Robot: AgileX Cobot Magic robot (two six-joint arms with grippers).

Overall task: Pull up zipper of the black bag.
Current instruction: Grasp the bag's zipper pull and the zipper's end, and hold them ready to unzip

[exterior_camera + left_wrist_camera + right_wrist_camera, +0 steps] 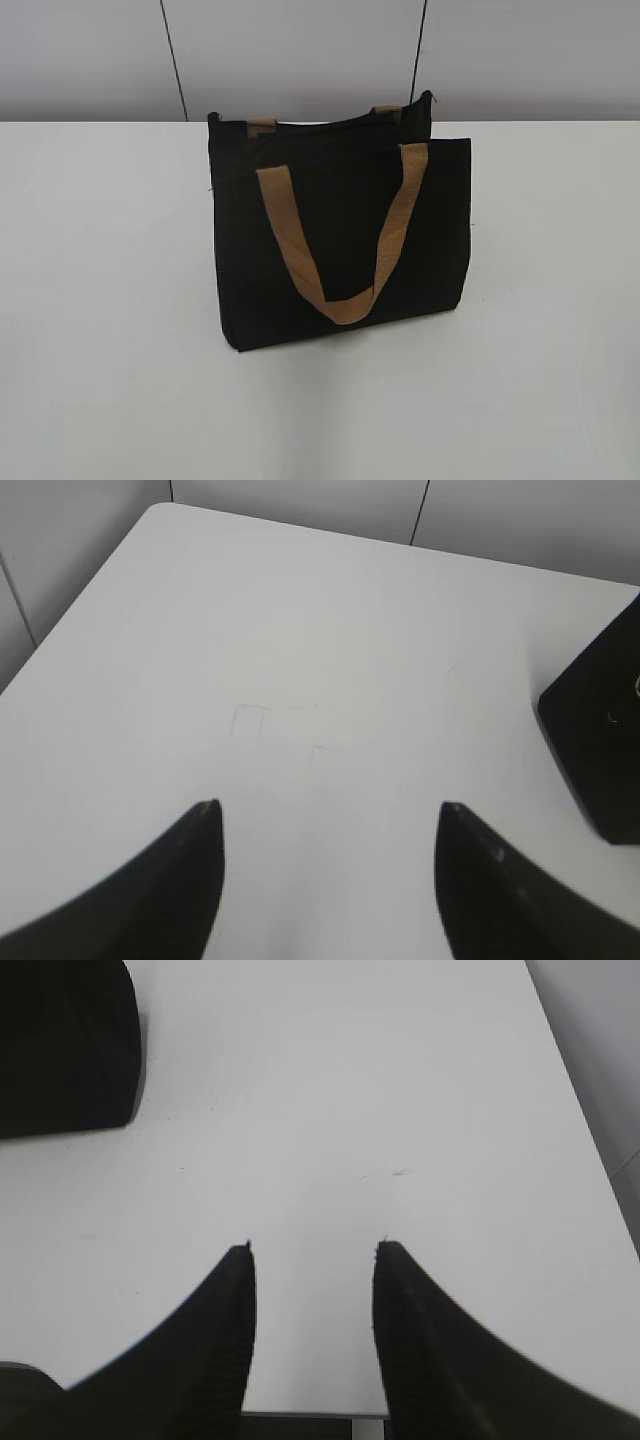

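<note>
Matt black cloth bag (340,240) w/ tan webbing handles (340,250); smooth white table (110,300).

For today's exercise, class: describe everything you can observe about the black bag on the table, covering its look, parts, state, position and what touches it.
The black bag is a rectangular tote of matte black fabric, standing upright on the white table, near the middle and towards its far edge. A tan webbing handle hangs down over its front in a loop; the second handle's ends peek up behind the top rim. The top looks slightly open, but the zipper cannot be made out. Only the table touches it. Neither tool reaches it: each wrist view shows just a corner of the bag.
</note>
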